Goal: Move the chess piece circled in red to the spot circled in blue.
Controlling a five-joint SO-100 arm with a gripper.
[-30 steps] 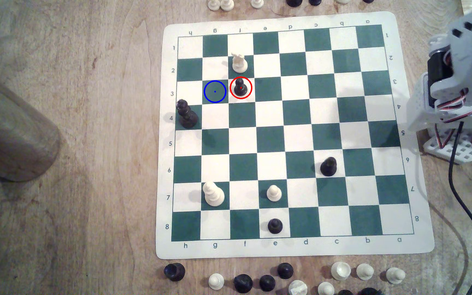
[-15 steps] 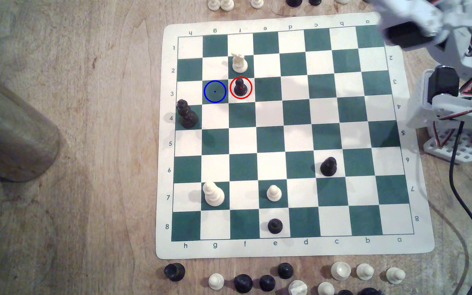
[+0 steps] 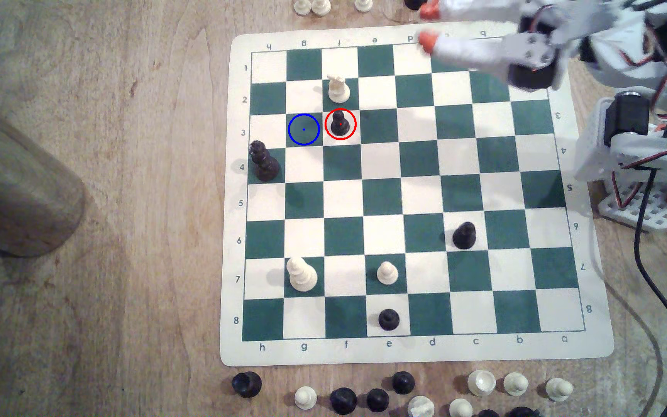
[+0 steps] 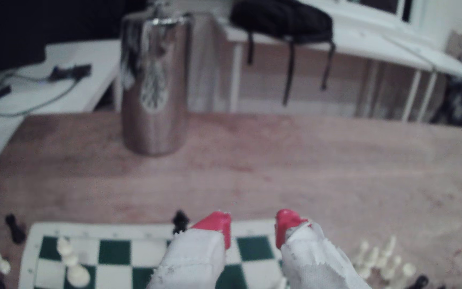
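The chess piece [image 3: 340, 123], a small glossy black pawn, stands inside the red ring on a white square in row 3 of the board [image 3: 404, 353]. One square to the exterior view's left is the spot [image 3: 304, 129], a dark green square with a blue ring and centre dot, with nothing on it. My gripper [image 3: 428, 25] hovers over the board's top edge, well to the exterior view's right of the pawn. It is open, its orange-tipped fingers [image 3: 427, 40] apart. In the wrist view the gripper [image 4: 252, 226] holds nothing between its red fingertips [image 4: 216, 222].
A cream-white piece [image 3: 338, 88] stands just above the pawn and a taller black piece [image 3: 263, 160] below-left of the spot. Other pieces dot the lower board. Spare pieces [image 3: 404, 391] line the table edges. A metal tumbler [image 3: 15, 180] stands far left, and a black cable [image 3: 660, 296] runs at the right.
The arm has swung out from the exterior view's right, reaching leftward over the board's top edge, and its open fingers have come into sight. No chess piece has moved.
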